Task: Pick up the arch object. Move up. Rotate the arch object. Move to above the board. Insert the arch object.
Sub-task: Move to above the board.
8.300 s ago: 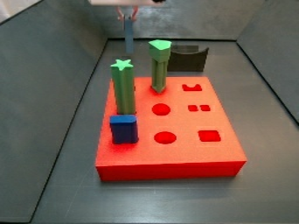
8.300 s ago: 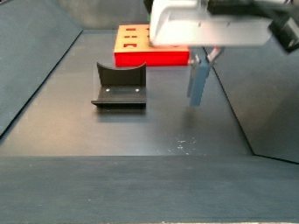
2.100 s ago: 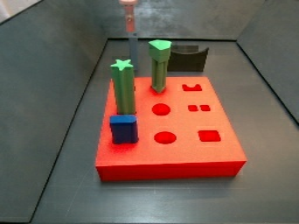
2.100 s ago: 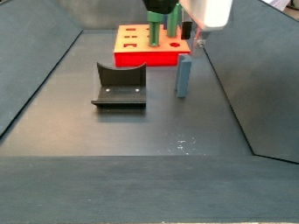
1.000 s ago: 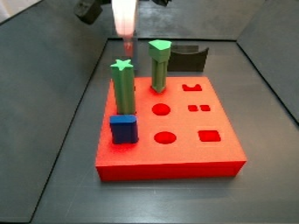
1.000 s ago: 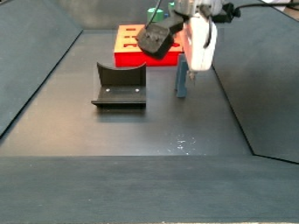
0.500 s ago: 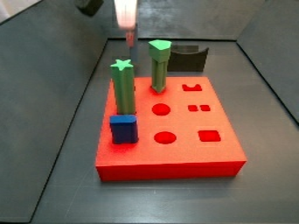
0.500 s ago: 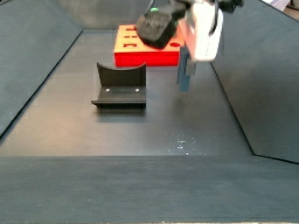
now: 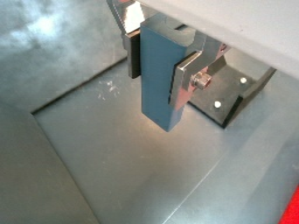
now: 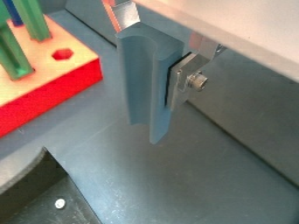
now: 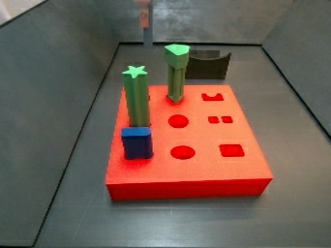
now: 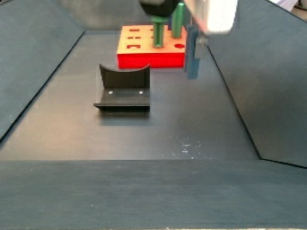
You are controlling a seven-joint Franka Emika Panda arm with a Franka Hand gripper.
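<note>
The arch object (image 9: 158, 79), a tall slate-blue peg, hangs upright with my gripper (image 9: 159, 63) shut on its upper part. One silver finger (image 10: 184, 80) presses its flat side and the other sits behind its far side. In a side view the arch object (image 12: 191, 59) is lifted off the floor beside the board (image 12: 150, 57), under the gripper (image 12: 196, 38). The red board (image 11: 207, 167) shows shaped holes in its top face. In that side view only a strip of the arch object (image 11: 143, 21) shows at the back, and the gripper body is above the frame.
Two tall green pegs (image 11: 135, 97) (image 11: 176, 73) and a short blue block (image 11: 135, 142) stand in the board. The dark fixture (image 12: 122, 88) sits on the floor near the board. Sloped grey walls enclose the floor.
The gripper has risen with the arch object, lifting it off the floor, and its wrist has not turned since a second ago. The board and pegs have not moved.
</note>
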